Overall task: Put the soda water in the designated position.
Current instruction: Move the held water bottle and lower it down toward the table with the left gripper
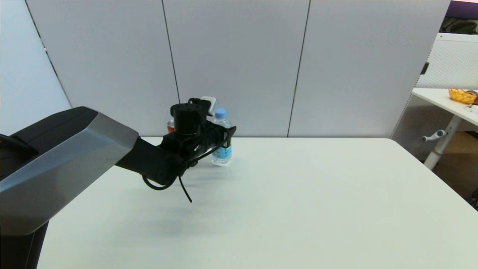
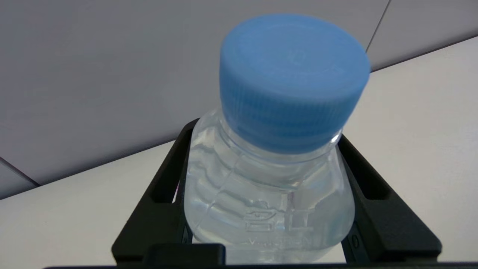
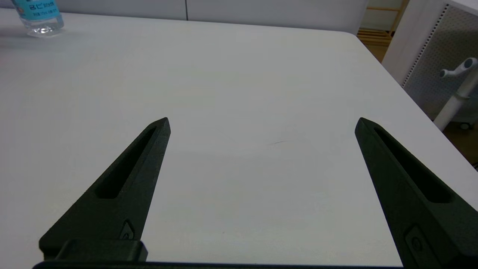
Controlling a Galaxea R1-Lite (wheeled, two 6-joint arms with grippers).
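Observation:
The soda water is a small clear bottle with a light-blue cap and a sky-blue label. It stands upright near the table's back edge, left of centre. My left gripper reaches in from the left and is shut on the bottle's upper body, one black finger pressed against each side. The bottle's base seems to rest on the tabletop. My right gripper is open over bare white table, far from the bottle. The designated position has no marking that I can see on the tabletop.
A red can stands behind my left wrist, mostly hidden by it. Grey partition panels close off the table's back edge. Beyond the right edge stands another white table with an orange basket.

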